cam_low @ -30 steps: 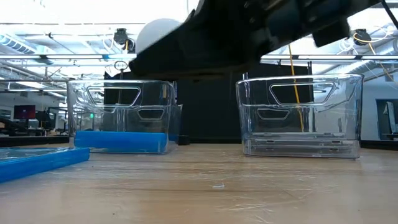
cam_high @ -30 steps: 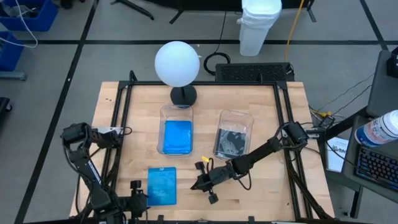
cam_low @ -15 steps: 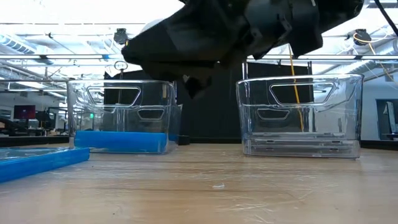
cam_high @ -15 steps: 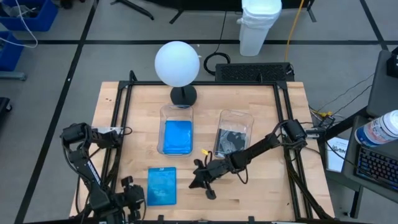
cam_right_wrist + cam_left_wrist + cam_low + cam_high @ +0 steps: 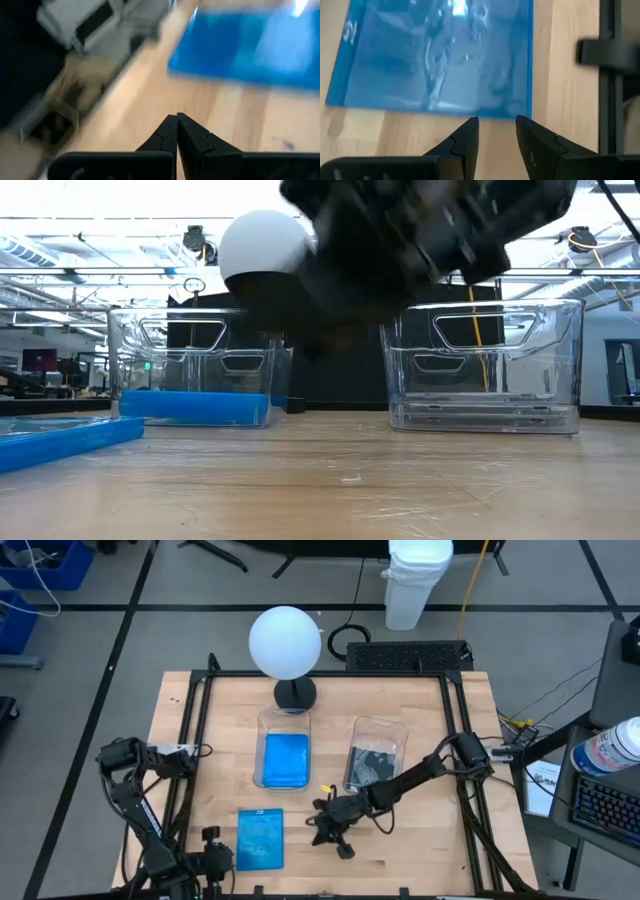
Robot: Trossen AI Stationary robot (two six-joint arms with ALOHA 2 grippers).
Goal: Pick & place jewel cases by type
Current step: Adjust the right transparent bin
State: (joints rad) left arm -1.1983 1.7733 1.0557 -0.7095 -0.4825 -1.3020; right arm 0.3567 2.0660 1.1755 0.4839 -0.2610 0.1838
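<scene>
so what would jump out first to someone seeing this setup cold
Probably the big white globe lamp at the table's far edge, just behind two clear tubs, one holding bright blue cases and the other grey ones. Next, the loose blue jewel case lying flat near the front edge, with the left gripper just short of it and the right gripper beside it.

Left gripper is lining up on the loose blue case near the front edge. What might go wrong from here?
1. The blue case lies flat on the table; the left gripper sits just short of its edge, so the fingers may push it instead of gripping.
2. The right gripper, shut and empty, hangs low beside that case, so the arms could clash.
3. The blue tub has a lamp close behind; a high carry might hit it.
</scene>
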